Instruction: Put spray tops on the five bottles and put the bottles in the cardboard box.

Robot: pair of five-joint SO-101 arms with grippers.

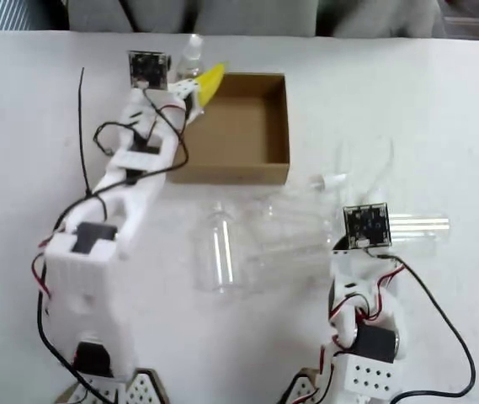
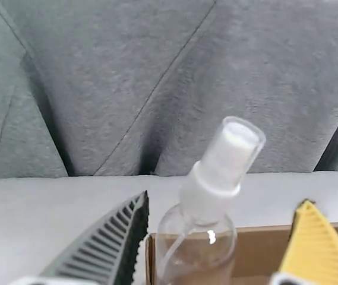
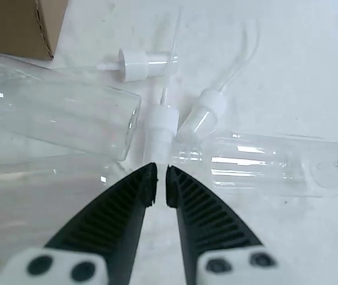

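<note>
A clear bottle (image 2: 197,240) with a white spray top (image 2: 222,160) on it stands tilted between the grey and yellow fingers of my left gripper (image 2: 216,208), which is open; cardboard shows between the bottle and the yellow finger (image 2: 317,249). This bottle (image 1: 193,55) is at the far left corner of the cardboard box (image 1: 239,126). My right gripper (image 3: 160,178) is shut, with its tips just short of a loose spray top (image 3: 160,127). Two more spray tops (image 3: 142,62) (image 3: 207,113) lie beyond it. Topless clear bottles lie on either side (image 3: 56,113) (image 3: 264,163).
Several clear bottles lie on the white table between the arms (image 1: 218,248) (image 1: 298,227) (image 1: 407,225). A spray top (image 1: 332,178) lies near the box's front right corner. Black cables (image 1: 83,126) run along the left arm. A grey cushion (image 2: 157,77) is behind the table.
</note>
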